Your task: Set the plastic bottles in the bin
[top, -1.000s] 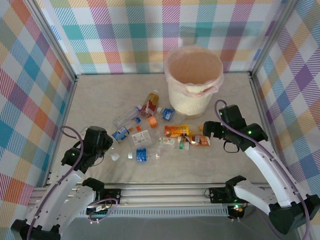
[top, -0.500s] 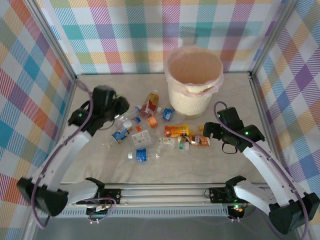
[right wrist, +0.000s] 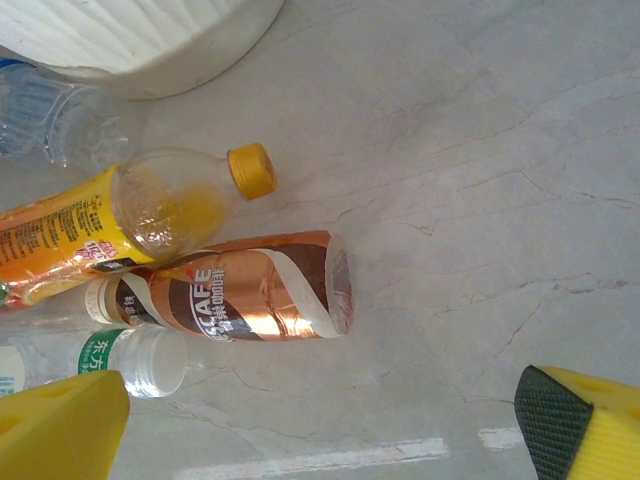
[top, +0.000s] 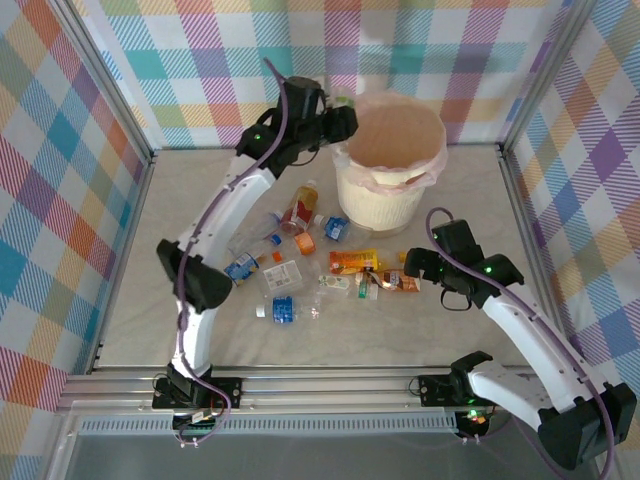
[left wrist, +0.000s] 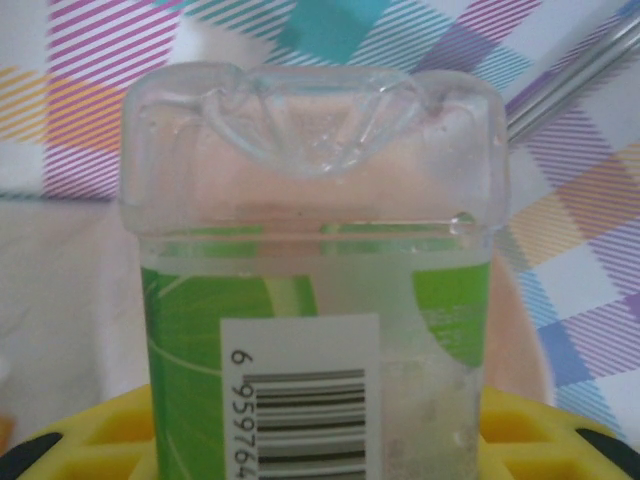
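Note:
My left gripper point(top: 343, 113) is raised at the left rim of the cream bin point(top: 380, 205) and is shut on a clear green-label bottle point(left wrist: 315, 270), which stands upright between the yellow pads point(left wrist: 85, 440) in the left wrist view. Pink bin liner point(left wrist: 520, 340) shows behind the bottle. Several bottles lie in front of the bin, among them an orange juice bottle point(top: 352, 261) and a blue-label one point(top: 283, 309). My right gripper point(top: 417, 263) is open and held well above the table, to the right of a brown coffee bottle point(right wrist: 240, 290) and clear of it.
The orange juice bottle with a yellow cap point(right wrist: 150, 215) lies touching the coffee bottle, and a clear green-label bottle point(right wrist: 130, 360) rests below it. The bin's ribbed wall point(right wrist: 140, 35) stands behind them. Metal frame posts and checked walls enclose the table point(top: 450, 330).
My left arm has swung from the table's near left up to the bin's left rim, carrying the green-label bottle. The right arm has barely moved.

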`<state>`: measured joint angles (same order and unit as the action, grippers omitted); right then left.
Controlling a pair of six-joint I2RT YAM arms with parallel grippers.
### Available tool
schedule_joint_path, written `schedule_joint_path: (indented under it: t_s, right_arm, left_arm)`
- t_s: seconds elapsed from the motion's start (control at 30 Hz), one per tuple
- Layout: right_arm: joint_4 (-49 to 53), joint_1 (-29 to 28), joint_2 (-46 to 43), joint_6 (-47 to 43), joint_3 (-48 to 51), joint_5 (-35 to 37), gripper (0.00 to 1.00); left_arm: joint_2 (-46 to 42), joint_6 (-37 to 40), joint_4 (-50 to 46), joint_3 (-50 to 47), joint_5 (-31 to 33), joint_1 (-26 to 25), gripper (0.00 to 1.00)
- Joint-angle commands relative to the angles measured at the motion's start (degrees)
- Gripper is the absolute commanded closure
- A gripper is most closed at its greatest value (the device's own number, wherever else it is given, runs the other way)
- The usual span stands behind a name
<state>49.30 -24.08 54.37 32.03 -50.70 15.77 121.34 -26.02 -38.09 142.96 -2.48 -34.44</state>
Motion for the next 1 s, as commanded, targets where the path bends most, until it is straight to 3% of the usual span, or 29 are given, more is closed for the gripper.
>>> schedule_joint_path:
  t_s: [0.0,0.37,0.6,0.97]
  right_arm:
    - [-1.6,-0.3,-1.1,1.7,1.3,-0.8,0.00]
    - [-3.0,-0.3,0.0,3.1,1.6,-1.2,0.00]
    - [-3.5,-0.2,0.0,3.7,2.0,-1.6,0.00]
    - [-5.1,-0.3,0.7,4.9,3.4,-1.2,0.00]
  left_arm:
    - [5.0,2.2,-0.7,9.8,-3.4,-0.7,0.95]
    - [13.6,2.8,10.6,11.4,-3.8,-0.7,0.91]
    - [16.6,2.8,12.4,11.3,-4.3,-0.7,0.83]
    - [19.7,1.7,11.5,11.4,-3.8,-0.4,0.50]
